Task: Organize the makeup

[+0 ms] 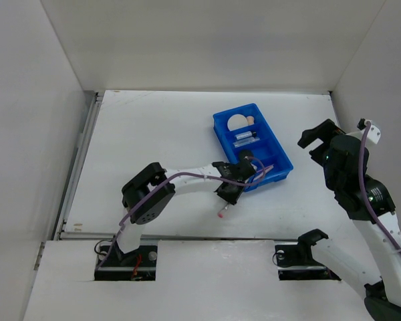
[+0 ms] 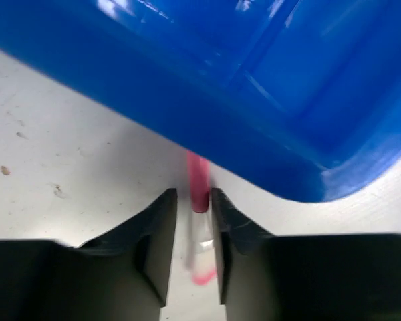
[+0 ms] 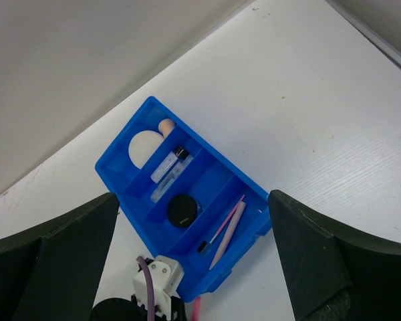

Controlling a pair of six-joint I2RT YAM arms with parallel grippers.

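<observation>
My left gripper [image 1: 230, 189] sits at the near-left corner of the blue tray [image 1: 218, 132]. In the left wrist view its jaws [image 2: 194, 195] are closed narrowly on a pink pencil [image 2: 198, 179] that points at the tray wall [image 2: 254, 100]. The pencil's pink tip [image 1: 220, 215] sticks out below the gripper. The tray [image 3: 122, 134] holds a cream puff [image 3: 145, 147], a clear black-capped tube [image 3: 168, 164], a black compact [image 3: 183, 209] and two thin pink pencils [image 3: 227, 231]. My right gripper [image 1: 317, 140] hangs open and empty, high at the right of the tray.
White walls enclose the table on the left, back and right. A metal rail [image 1: 80, 160] runs along the table's left edge. The left arm's purple cable [image 1: 187, 177] loops over its forearm near the tray.
</observation>
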